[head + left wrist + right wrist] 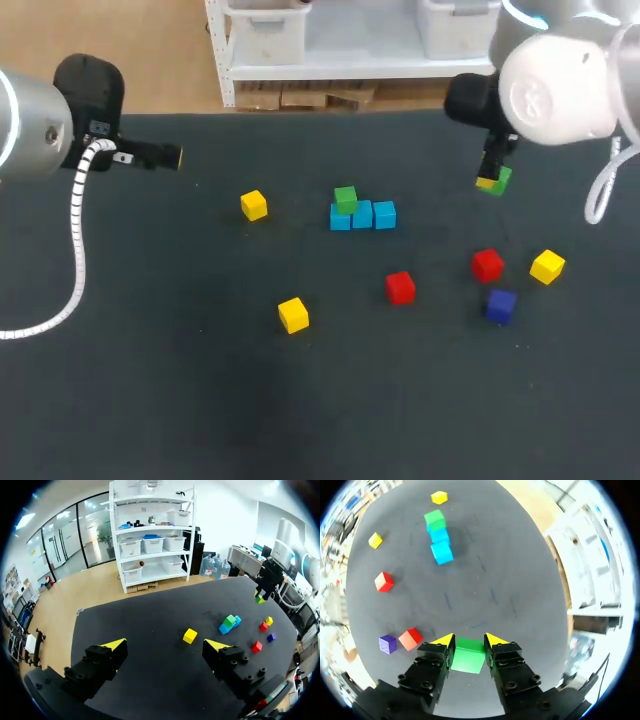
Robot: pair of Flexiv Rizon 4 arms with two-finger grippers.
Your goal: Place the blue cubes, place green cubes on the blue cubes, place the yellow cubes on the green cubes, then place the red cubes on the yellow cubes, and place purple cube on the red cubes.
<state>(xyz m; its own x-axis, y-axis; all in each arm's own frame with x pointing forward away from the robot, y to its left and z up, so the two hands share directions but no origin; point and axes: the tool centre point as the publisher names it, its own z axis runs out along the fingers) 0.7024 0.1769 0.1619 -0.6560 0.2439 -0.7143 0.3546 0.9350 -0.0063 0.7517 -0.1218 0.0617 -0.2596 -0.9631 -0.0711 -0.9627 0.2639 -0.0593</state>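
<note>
Surface: the dark surface (200, 400) carries every loose cube.
Right arm: the right arm (555, 90) comes in over the far right. Its right end effector (468, 641) is clamped on a held green cube (468, 659), apparently lifted clear of the surface.
Left arm: the left arm (30, 125) sits at the far left. The left end effector (165, 644) has its fingers wide apart with nothing between them.
Blue row: three blue cubes (362, 214) touch in a line at the middle, with a placed green cube (345, 198) on the left end.
Key relation: the row lies ahead of the right end effector, well apart, towards the middle. Its long axis runs roughly away from the fingers, bare blue tops nearer, the placed green cube farthest. The right arm is the nearer one.
Next move: probably setting the held cube on a bare blue top.
Loose cubes: yellow cubes (293, 314), red cubes (400, 287) and a purple cube (500, 304) lie scattered, mostly nearer than the row.
</note>
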